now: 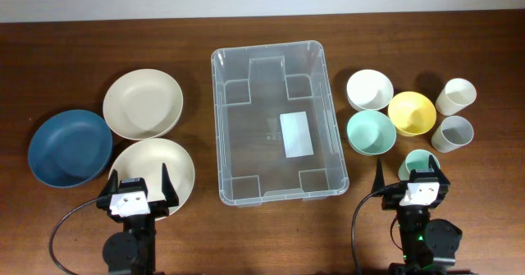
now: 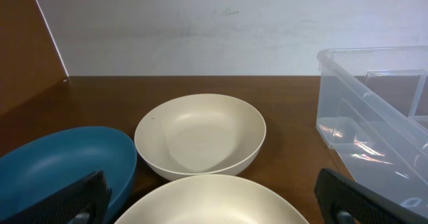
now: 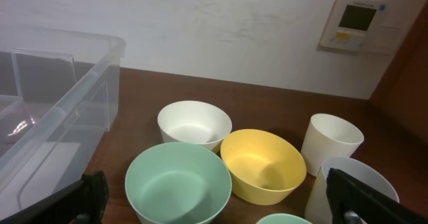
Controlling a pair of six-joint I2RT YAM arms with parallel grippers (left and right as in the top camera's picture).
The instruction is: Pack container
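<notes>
I take 12 o'clock as the far edge of the table [image 1: 82, 45], as seen from above. The clear plastic container [image 1: 216, 103] stands upright in the middle of the table. Its long side runs from 12 to 6 o'clock, and a white label [image 1: 296, 135] lies on its base.

My left hand [image 1: 139, 182] is at about 7 o'clock from the container, near the front edge of the table. Its two fingers stand wide apart and hold nothing. It hangs over the near cream bowl [image 1: 152, 164]. A second cream bowl [image 1: 143, 103] sits at 12 o'clock from that one, just beside it. A dark blue bowl [image 1: 70, 148] is at 9 o'clock from them; I cannot tell if it touches them.

My right hand [image 1: 411, 176] is at about 5 o'clock from the container, its fingers also spread wide with nothing between them. Just ahead of it, toward 12 o'clock, stands a small mint cup [image 1: 418, 160].

At 3 o'clock from the container there are a white bowl [image 1: 369, 89], a mint green bowl [image 1: 371, 131] and a yellow bowl [image 1: 411, 112], close together. Further toward 3 o'clock stand a cream cup [image 1: 456, 96] and a grey cup [image 1: 453, 133], both upright.
</notes>
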